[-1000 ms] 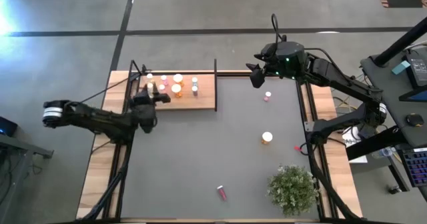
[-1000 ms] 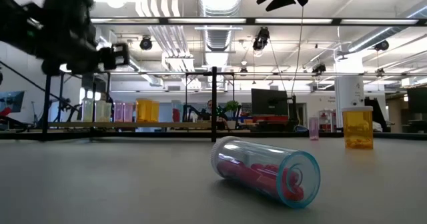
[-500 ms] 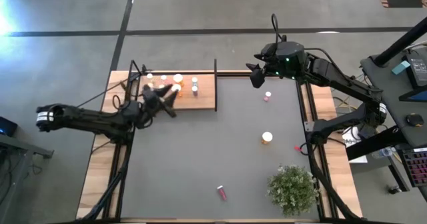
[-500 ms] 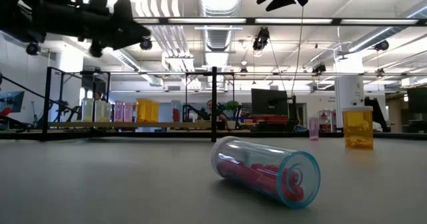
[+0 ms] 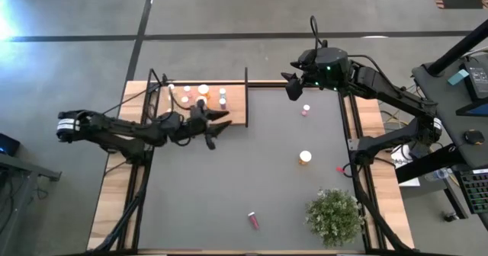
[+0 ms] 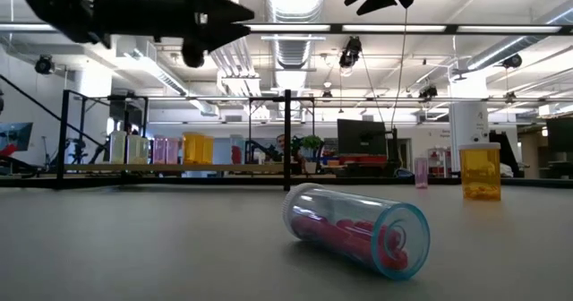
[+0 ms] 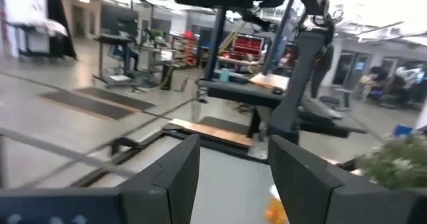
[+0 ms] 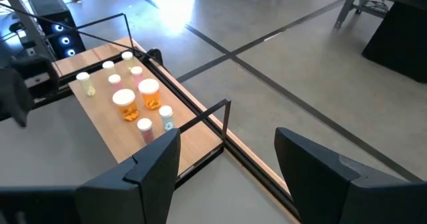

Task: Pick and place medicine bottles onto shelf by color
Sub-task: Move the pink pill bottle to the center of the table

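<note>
Several medicine bottles (image 5: pixel 195 96) with white caps stand upright on the light-wood shelf (image 5: pixel 232 107) at the table's far left; they also show in the right wrist view (image 8: pixel 137 97). Loose bottles rest on the tabletop: a small pink one (image 5: pixel 306 110) and an orange one (image 5: pixel 305 158) stand upright, and a clear, bluish one (image 6: pixel 358 234) with red contents lies on its side near the front edge. My left gripper (image 5: pixel 219 128) is open and empty, above the table just off the shelf's near right corner. My right gripper (image 5: pixel 292 86) is open and empty, high over the table's far edge.
A bushy green plant (image 5: pixel 334 216) stands at the near right. A dark frame (image 5: pixel 246 96) rises around the shelf. A small red bit (image 5: pixel 339 168) lies near the right edge. Bare dark tabletop (image 5: pixel 229 180) lies between the shelf and the loose bottles.
My left gripper has swung away from the shelf's left end toward the table's right edge, turning until its fingers point right, and now hangs past the shelf's near right corner. It carries nothing. The bottles have stayed in place.
</note>
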